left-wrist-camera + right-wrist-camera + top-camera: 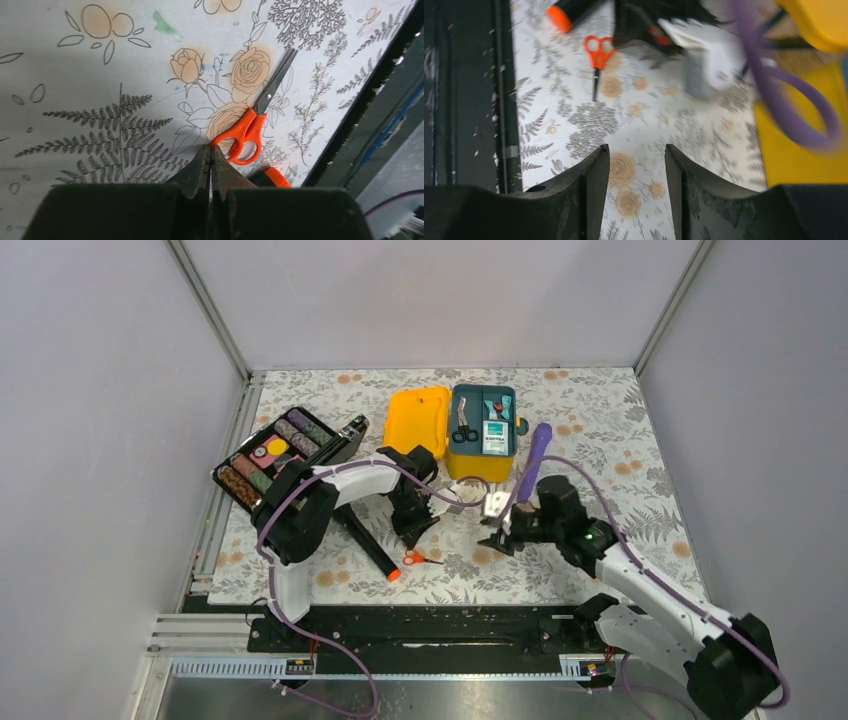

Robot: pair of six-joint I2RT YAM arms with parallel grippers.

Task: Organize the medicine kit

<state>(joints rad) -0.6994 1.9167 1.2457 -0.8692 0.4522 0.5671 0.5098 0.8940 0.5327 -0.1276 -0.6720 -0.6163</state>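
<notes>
Pale walls (420, 300) enclose a floral-printed tabletop (600, 420) — lighting seems even, diffuse.

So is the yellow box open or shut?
Open. The box has its lid swung out flat to the left, and you can see the teal tray inside with scissors in it.

Orange-handled scissors (245, 134), yellow-and-teal medicine kit (480, 466), floral fern-patterned table cover (600, 440).

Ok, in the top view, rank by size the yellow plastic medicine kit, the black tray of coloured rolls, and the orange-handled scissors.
1-2. Open yellow plastic medicine kit and black tray of coloured rolls: alike, unranked.
3. Orange-handled scissors.
</notes>
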